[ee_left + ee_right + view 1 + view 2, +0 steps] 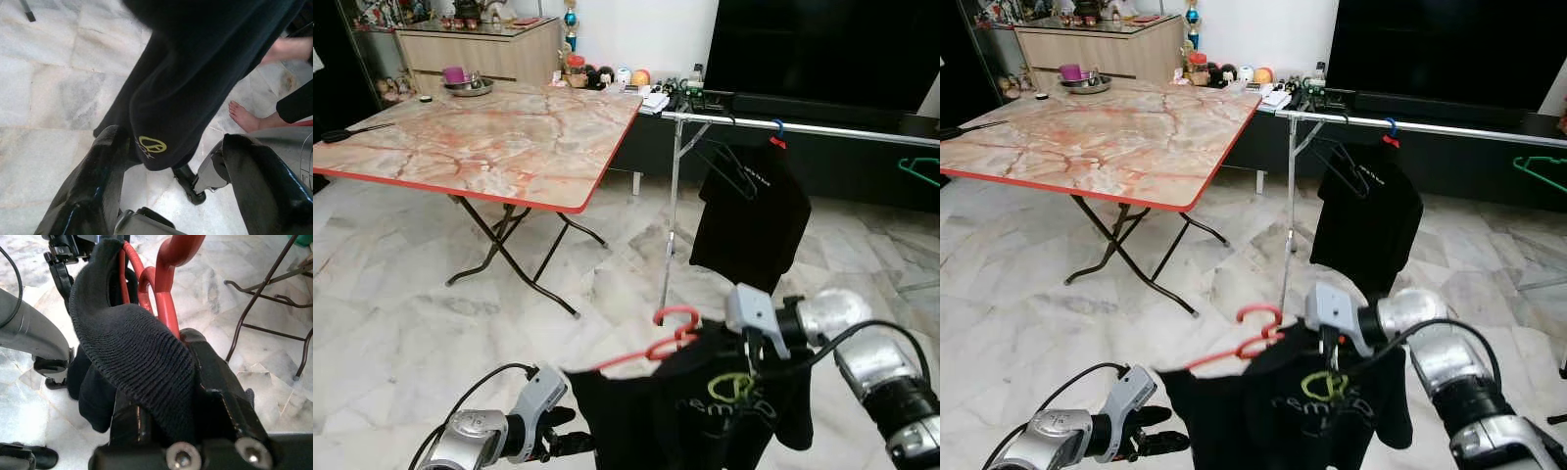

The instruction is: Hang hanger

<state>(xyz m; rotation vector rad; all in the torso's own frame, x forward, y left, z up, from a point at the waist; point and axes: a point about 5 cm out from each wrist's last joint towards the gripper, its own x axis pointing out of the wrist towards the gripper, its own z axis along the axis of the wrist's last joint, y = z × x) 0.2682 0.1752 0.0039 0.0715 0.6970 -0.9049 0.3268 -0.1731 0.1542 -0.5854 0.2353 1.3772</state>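
My right gripper [171, 340] was clamped on the collar of a black T-shirt [1302, 411] partly on the red hanger; my left gripper [171, 181] gaped. Next, I judged: reach the rail [803, 127].

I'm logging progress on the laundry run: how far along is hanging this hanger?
Done: the black shirt is partly on the red hanger. In hand: the right tool is shut on the shirt's collar beside the hanger's neck, held low, short of the metal rail; the left tool is open beside the shirt. Left: getting the shirt fully on the hanger, then hooking it on the rail.
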